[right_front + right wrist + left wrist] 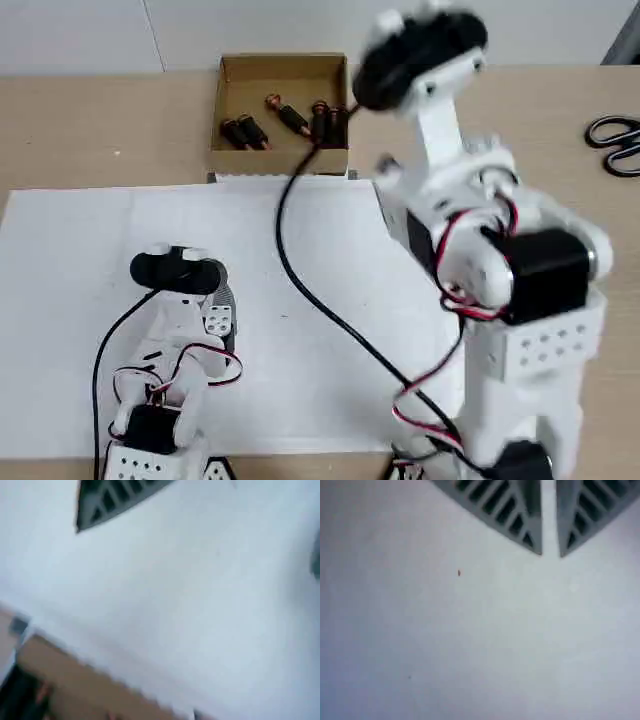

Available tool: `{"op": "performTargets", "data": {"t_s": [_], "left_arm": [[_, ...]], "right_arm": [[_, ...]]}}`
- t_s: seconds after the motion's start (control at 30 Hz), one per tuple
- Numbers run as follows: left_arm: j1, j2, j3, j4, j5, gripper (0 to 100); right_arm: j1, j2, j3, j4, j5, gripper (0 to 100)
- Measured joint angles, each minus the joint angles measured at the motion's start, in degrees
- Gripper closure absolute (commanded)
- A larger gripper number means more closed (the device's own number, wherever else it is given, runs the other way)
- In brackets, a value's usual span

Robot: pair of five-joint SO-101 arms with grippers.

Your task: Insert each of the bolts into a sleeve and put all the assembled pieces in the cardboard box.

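Note:
The cardboard box (283, 72) stands at the far middle of the table with several dark assembled bolt-and-sleeve pieces (246, 132) lying in it. My right arm's black wrist (420, 48) hangs by the box's right corner. My right gripper (195, 545) is open over white paper, with one grey finger (115, 497) on one side and a dark edge (315, 562) on the other. The box's wall (75, 680) is close by. My left gripper (551, 552) is shut with only a thin slit, holding nothing, low over the paper at the near left (215, 305).
A large white paper sheet (300, 300) covers the table's middle. Black scissors (615, 140) lie at the far right. A black cable (320, 300) runs across the paper from the box toward the right arm's base.

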Motion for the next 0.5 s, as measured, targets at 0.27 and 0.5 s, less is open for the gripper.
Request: {"op": "performTargets", "data": {"t_s": [0.27, 0.5], "left_arm": [[0.0, 0.0, 0.0, 0.0, 0.0, 99], [0.0, 0.0, 0.0, 0.0, 0.0, 99]], "right_arm": [[4.13, -22.24, 37.71, -13.45, -2.9, 81.2], [4.57, -41.05, 69.63, -25.41, -5.71, 81.2]]}}
